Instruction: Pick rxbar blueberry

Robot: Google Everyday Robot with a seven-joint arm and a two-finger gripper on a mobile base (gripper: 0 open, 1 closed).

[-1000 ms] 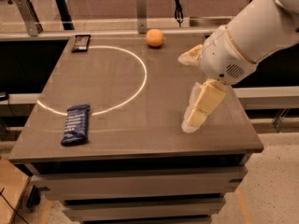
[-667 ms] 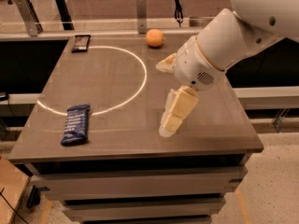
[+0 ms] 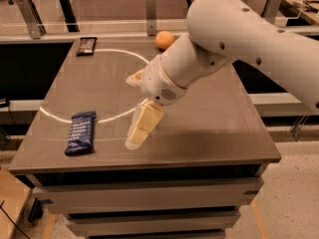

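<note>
The rxbar blueberry (image 3: 80, 132) is a flat dark blue bar with white text. It lies near the table's front left, its back end over the white circle line. My gripper (image 3: 130, 111) hangs over the front middle of the table, to the right of the bar and apart from it. Its cream fingers (image 3: 143, 124) are spread apart and hold nothing. The big white arm reaches in from the upper right.
A small black-wrapped bar (image 3: 86, 45) lies at the table's back left corner. An orange (image 3: 165, 40) sits at the back middle, partly behind the arm. A white circle line (image 3: 112, 51) is painted on the brown table (image 3: 219, 133). A rail runs behind the table.
The arm and gripper have moved left across the table, closer to the blue bar. The bar, the black bar and the orange have not moved.
</note>
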